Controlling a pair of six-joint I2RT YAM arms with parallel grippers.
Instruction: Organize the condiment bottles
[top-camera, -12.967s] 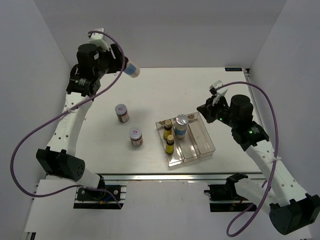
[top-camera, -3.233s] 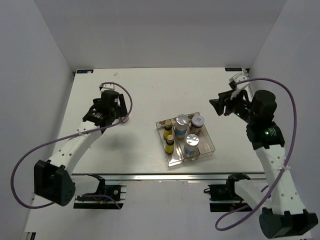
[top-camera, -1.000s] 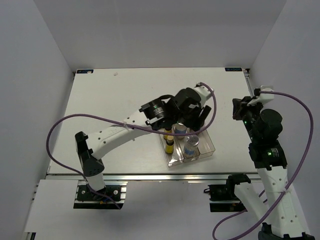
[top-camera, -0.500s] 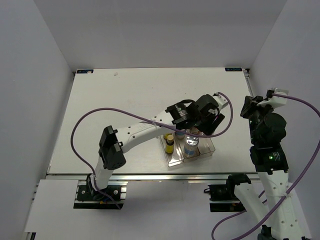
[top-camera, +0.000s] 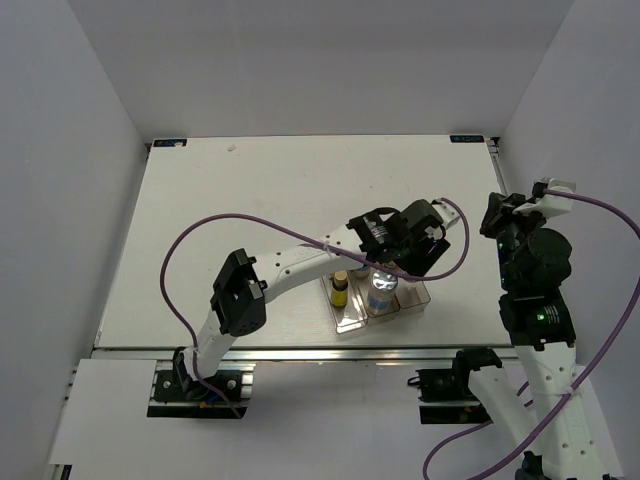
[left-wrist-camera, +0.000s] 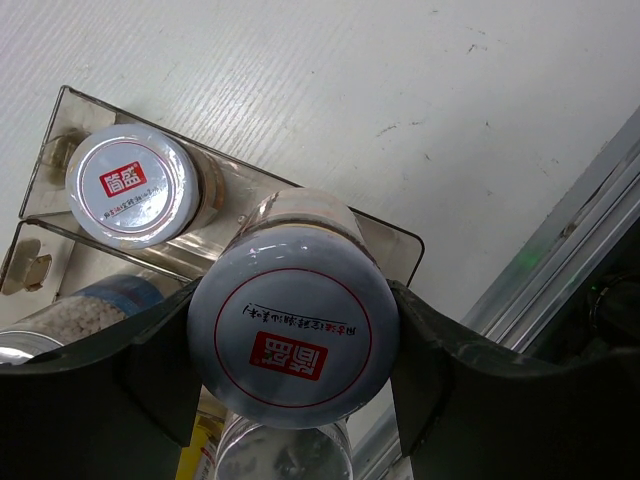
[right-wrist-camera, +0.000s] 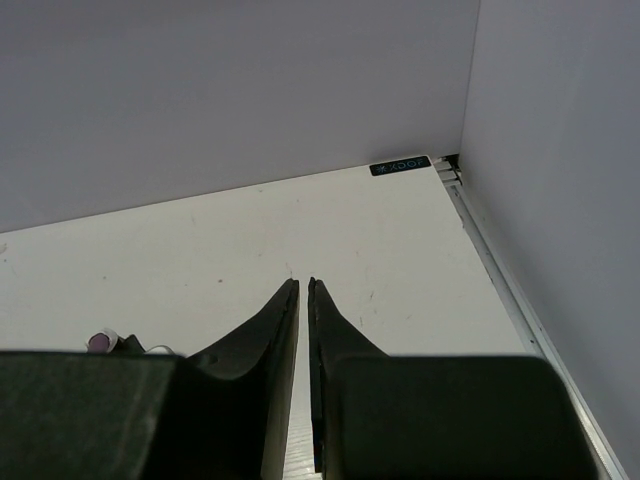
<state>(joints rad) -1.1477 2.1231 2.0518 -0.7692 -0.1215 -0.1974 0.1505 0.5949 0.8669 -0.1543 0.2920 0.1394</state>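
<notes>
Left arm (top-camera: 300, 262) moved rightward; fingers (left-wrist-camera: 432, 352) clamp brown jar (left-wrist-camera: 293, 335).

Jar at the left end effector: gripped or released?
Gripped: both fingers sit tight against the jar's sides, over the clear tray.

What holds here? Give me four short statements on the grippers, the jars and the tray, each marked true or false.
1. The left gripper is shut on a silver-lidded jar. True.
2. The right gripper is wide open. False: its fingers are almost together, with nothing between them.
3. A second silver-lidded jar sits in the tray. True.
4. The tray lies at the far left corner of the table. False: it lies by the near edge, right of centre.
</notes>
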